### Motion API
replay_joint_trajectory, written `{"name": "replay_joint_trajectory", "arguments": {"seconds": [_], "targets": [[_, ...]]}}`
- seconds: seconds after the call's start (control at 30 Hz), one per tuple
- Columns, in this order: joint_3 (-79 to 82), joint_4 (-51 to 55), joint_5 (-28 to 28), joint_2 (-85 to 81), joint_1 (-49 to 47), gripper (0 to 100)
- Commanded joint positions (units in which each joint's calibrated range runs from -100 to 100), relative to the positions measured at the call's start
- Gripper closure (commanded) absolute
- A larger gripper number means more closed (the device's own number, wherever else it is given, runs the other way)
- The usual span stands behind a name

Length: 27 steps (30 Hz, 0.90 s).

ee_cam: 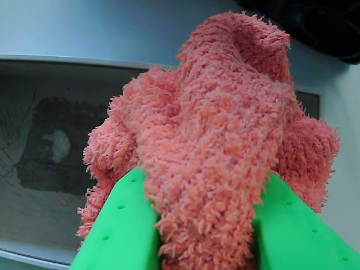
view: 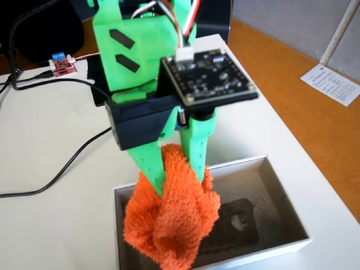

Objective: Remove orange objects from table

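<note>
Claw (view: pixel 179 179) is pinching the fuzzy orange cloth (view: pixel 169 219) btwn both green fingers, w/ the bulk hanging free below. It's hanging over the open box (view: pixel 281 197) on the desk (view: pixel 50 219), prob. so that letting go is dropping it inside.

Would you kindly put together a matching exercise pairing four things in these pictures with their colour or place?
Things:
1. fuzzy cloth
2. gripper
3. white box
4. sheet of paper

Descriptions:
A. lying on the floor at the right edge of the fixed view
B. orange, pinched between the jaws, hanging over the box
C. on the table, open at the top, a dark printed sheet inside
D. bright green, reaching down from above

Pairs: 1-B, 2-D, 3-C, 4-A
</note>
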<state>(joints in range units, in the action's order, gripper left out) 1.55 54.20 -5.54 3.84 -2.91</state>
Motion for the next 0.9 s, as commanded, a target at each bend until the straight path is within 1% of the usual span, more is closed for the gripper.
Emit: {"name": "replay_joint_trajectory", "arguments": {"seconds": [0.0,0.03,0.07,0.1,0.13,0.3,0.4,0.47,0.5,0.53,0.57,0.6,0.63,0.67,0.77,0.87], "targets": [[-0.29,-1.95,-0.2,-5.14,-3.93,100],[-3.77,-2.84,0.49,-6.82,-10.51,100],[-5.81,-3.65,0.34,-7.41,-14.65,100],[-6.29,-4.06,0.24,-7.57,-15.76,100],[-8.52,-8.19,-0.98,-8.41,-23.6,100],[-6.49,-25.22,-7.91,-9.0,-45.63,100],[-0.48,-36.4,-11.18,-9.42,-56.5,100],[0.3,-39.4,-11.04,-9.0,-61.6,98],[-0.77,-39.81,-10.01,-8.16,-63.23,96],[-1.06,-41.19,-8.69,-7.49,-64.26,93],[-0.58,-42.48,-8.06,-7.15,-64.85,91],[0.39,-43.29,-7.91,-7.15,-65.07,87],[1.46,-43.62,-7.96,-7.32,-65.22,62],[2.62,-44.35,-7.72,-7.66,-65.37,43],[7.76,-49.29,-8.84,-9.42,-65.81,43],[11.44,-51.64,-9.43,-11.02,-65.81,43]]}}
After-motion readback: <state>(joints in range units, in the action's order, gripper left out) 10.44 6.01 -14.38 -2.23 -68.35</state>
